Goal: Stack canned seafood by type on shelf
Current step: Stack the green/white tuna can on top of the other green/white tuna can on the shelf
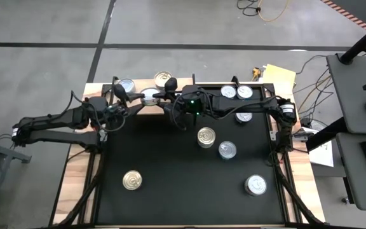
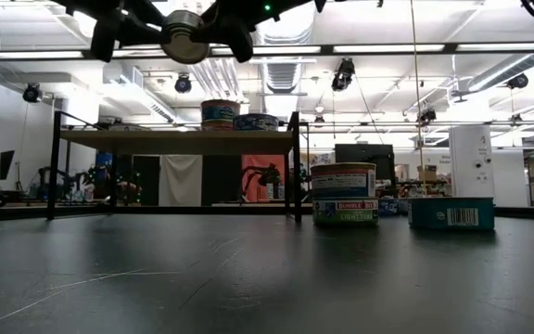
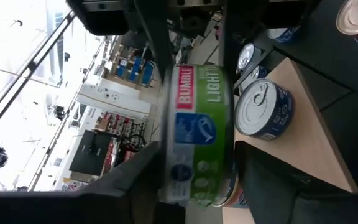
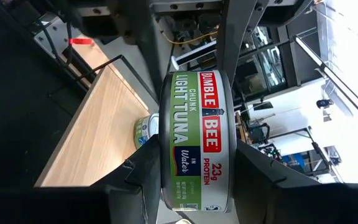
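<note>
Both pincers meet above the shelf (image 1: pixel 189 105). The right pincer (image 1: pixel 168 97) grips a tuna tin (image 4: pixel 196 140); the left pincer (image 1: pixel 134 97) also brackets the tin, though its grip cannot be told. Keep the tin level. Confirm one firm hold before the other lets go, then lower squarely onto matching tins.

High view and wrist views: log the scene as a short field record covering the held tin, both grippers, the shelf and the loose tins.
held tin: green-labelled tuna tin, in the air above the shelf, between the two grippers
right gripper: shut on the held tin
left gripper: at the same tin from the opposite side; grip unclear
shelf: wooden, at the table's far edge
shelf tins: one toward the left end, three toward the right
loose tins: at least four upright on the black table, spread apart
</note>
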Action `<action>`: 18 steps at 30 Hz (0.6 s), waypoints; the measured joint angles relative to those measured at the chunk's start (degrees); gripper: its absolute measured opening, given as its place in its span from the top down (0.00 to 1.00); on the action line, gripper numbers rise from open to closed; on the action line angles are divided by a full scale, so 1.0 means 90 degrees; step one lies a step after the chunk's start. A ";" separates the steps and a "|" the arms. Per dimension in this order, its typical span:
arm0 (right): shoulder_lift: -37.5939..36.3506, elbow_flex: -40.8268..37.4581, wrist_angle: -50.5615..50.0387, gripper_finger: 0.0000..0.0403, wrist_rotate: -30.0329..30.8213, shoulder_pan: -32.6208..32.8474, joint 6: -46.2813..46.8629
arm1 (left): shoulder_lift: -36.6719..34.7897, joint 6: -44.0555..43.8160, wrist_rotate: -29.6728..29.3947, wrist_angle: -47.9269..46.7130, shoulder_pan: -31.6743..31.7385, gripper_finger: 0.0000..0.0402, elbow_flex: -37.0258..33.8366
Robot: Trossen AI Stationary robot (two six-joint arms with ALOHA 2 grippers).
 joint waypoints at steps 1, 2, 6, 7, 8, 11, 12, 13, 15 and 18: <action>0.0000 0.0000 0.0001 0.66 0.0002 -0.0009 0.0004 | -0.0036 -0.0041 0.0001 0.0002 0.0000 0.58 0.0000; 0.0000 0.0000 0.0012 0.66 -0.0006 -0.0016 0.0004 | -0.0069 -0.0058 0.0011 -0.0012 -0.0002 0.60 0.0000; 0.0000 0.0000 0.0008 0.66 -0.0072 -0.0070 0.0005 | -0.0119 -0.0052 -0.0126 -0.0022 -0.0005 0.69 0.0000; 0.0000 0.0000 0.0005 0.66 -0.0082 -0.0080 0.0005 | -0.0107 -0.0054 -0.0235 -0.0024 -0.0010 0.69 -0.0001; 0.0000 0.0000 0.0003 0.65 -0.0078 -0.0094 0.0002 | -0.0080 -0.0059 -0.0332 -0.0019 -0.0012 0.69 -0.0002; 0.0000 0.0000 -0.0057 0.55 0.0026 -0.0117 0.0002 | 0.0000 -0.0056 -0.0649 -0.0035 -0.0006 0.69 -0.0002; 0.0000 0.0000 -0.0044 0.51 0.0028 -0.0125 0.0003 | 0.0024 -0.0059 -0.0817 -0.0026 0.0003 0.69 -0.0002; -0.0003 0.0002 -0.0026 0.48 0.0062 -0.0131 0.0002 | 0.0056 -0.0060 -0.0990 0.0027 0.0010 0.69 -0.0002; -0.0005 0.0002 -0.0056 0.42 0.0140 -0.0133 0.0038 | 0.0111 -0.0056 -0.1532 0.0028 0.0012 0.69 -0.0002; -0.0025 0.0000 -0.0091 0.37 0.0644 -0.0122 0.0189 | 0.0112 -0.0055 -0.2308 0.0024 0.0100 0.69 -0.0002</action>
